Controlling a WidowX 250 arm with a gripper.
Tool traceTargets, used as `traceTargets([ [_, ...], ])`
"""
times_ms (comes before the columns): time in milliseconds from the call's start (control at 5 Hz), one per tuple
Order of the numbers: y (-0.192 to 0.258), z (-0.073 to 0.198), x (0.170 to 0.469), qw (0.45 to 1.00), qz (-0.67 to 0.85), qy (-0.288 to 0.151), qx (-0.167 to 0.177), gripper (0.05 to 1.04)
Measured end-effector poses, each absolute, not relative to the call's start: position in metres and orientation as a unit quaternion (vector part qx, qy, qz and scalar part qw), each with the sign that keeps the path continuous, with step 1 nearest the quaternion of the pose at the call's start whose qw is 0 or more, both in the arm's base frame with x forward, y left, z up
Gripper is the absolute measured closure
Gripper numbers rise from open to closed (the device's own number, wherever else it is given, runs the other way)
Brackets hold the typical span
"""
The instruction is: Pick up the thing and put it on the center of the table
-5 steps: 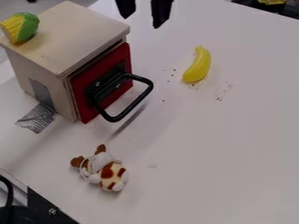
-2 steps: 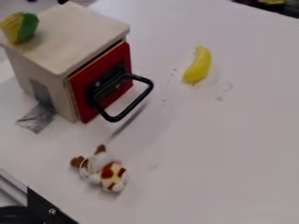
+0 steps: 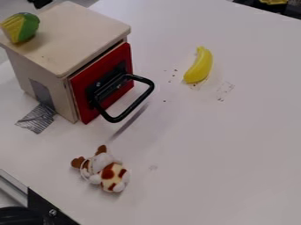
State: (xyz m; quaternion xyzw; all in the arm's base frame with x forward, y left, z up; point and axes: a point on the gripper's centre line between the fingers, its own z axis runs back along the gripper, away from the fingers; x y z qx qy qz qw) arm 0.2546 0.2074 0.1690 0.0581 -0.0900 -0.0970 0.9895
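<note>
Corn — on box, at edge — banana apart

Your robot's black tool, seen in part at the upper left, cut by the view's top edge.

Corn on box, banana right of box.

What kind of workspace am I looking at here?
Probably a robot test table with toy props: a wooden box with a red door, a toy banana and a plush toy.
</note>
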Motion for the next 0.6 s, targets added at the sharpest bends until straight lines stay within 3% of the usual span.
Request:
traceTargets([
  [200, 0.214, 0.165, 0.247, 0.990, -0.096, -0.070, 0.068, 0.084],
  [600, 0.233, 0.131, 0.228, 0.997, -0.059, -0.024, 0.041, 0.084],
])
